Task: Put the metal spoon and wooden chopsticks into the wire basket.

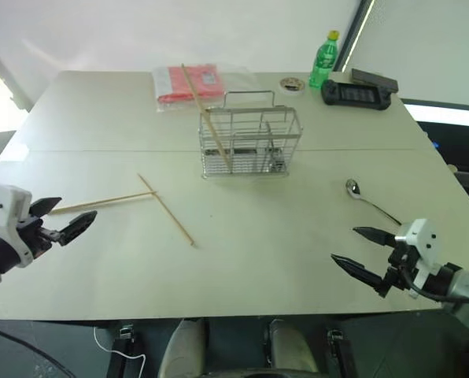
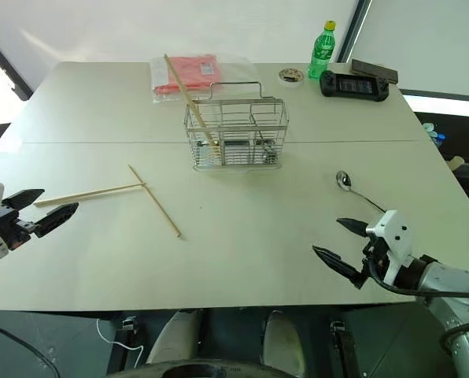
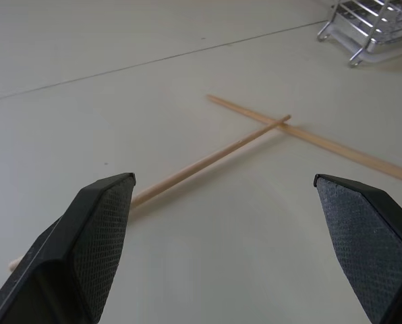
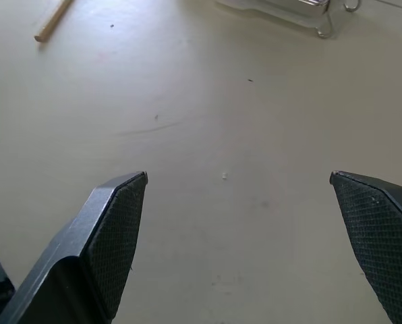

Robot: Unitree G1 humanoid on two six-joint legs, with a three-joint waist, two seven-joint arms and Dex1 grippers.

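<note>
1. The metal spoon [image 1: 363, 198] is a slim, shiny silver piece with a small oval bowl and a long thin handle that reads dark. It lies flat on the counter [image 1: 258, 244] on the robot's right side, bowl toward the far side, handle running toward the right pincer.
2. Two wooden chopsticks [image 1: 165, 208] lie loose on the counter, left of centre: straight, thin, pale tan sticks. One runs nearly crosswise, the other diagonally; in the left wrist view the tip of the first meets the second near its far end, making a lopsided T.
3. A third chopstick [image 1: 205, 118] stands tilted in the left end of the wire basket [image 1: 250, 142], its upper part leaning back over a red packet [image 1: 191, 83] in clear wrap.
4. The wire basket is a rectangular cage of bright silver wire with inner dividers and a thin arched handle on top. It sits upright past the middle of the counter, well apart from both pincers.
5. The left pincer [image 1: 61, 220] hovers at the counter's left edge, its black, cross-hatched fingers [image 3: 100, 229] spread wide and empty, near the end of the crosswise chopstick.
6. The right pincer [image 1: 364, 252] hovers over the near right part of the counter, fingers spread wide, holding nothing, just short of the spoon's handle.
7. The counter is smooth, matte, pale beige with a thin seam across it. At its far edge stand a green plastic bottle [image 1: 323, 60] with a yellow cap, a black handheld controller [image 1: 358, 93] and a small round lid-like object [image 1: 291, 83].
</note>
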